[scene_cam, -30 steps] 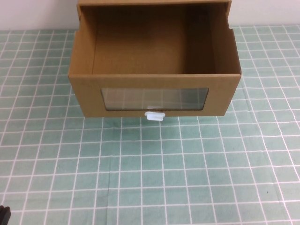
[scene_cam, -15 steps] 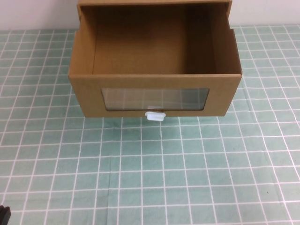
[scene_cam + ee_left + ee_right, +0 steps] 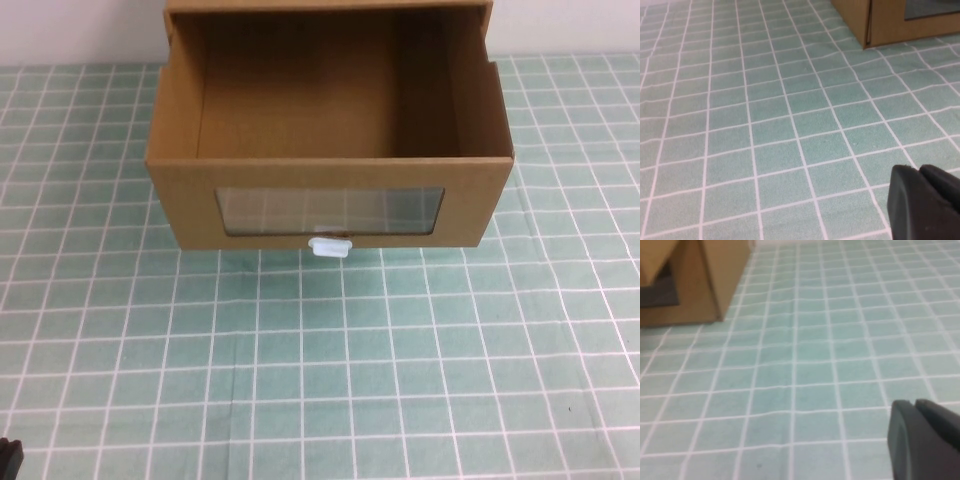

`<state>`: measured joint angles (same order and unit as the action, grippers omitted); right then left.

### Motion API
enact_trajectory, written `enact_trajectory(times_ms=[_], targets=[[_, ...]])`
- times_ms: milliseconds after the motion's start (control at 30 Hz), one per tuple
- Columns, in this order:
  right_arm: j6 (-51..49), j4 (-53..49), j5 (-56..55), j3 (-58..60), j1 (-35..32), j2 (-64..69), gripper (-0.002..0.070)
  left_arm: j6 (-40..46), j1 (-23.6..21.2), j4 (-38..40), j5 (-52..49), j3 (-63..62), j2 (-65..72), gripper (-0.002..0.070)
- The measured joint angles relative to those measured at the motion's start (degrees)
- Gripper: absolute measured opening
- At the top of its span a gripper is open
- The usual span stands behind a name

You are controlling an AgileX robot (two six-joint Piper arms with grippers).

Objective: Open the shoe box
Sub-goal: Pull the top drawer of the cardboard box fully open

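Setting reads as a robotics test bench in a lab. My work surface is covered by a green mat (image 3: 400, 350) ruled in a regular white grid, backed by a plain pale wall (image 3: 80, 30). One cardboard shoe box (image 3: 330, 190) stands staged on the mat, against the wall.

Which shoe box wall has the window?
The front wall, facing the robot: window above a white pull tab; others plain cardboard. Both shut over the mat: left gripper, right gripper.

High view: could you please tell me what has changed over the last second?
Nothing visibly changed. The shoe box stays open, white tab toward the robot; left gripper and right gripper are shut, parked low over the mat, clear of the box.
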<state>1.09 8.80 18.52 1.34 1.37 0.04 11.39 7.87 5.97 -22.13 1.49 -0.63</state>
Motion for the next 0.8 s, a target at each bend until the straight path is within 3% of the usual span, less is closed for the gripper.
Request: enact_trajectory(times_ms=[133, 800], targets=[[0.1, -2.5, 1.2, 0.0, -2.9, -0.5, -0.0013, 0.0, 0.0, 0.0, 0.0, 0.0, -0.1, -0.0005], [0.2, -2.3, 1.5, 0.0, -3.1, -0.5, -0.0013, 0.0, 0.0, 0.0, 0.0, 0.0, -0.1, -0.0005]])
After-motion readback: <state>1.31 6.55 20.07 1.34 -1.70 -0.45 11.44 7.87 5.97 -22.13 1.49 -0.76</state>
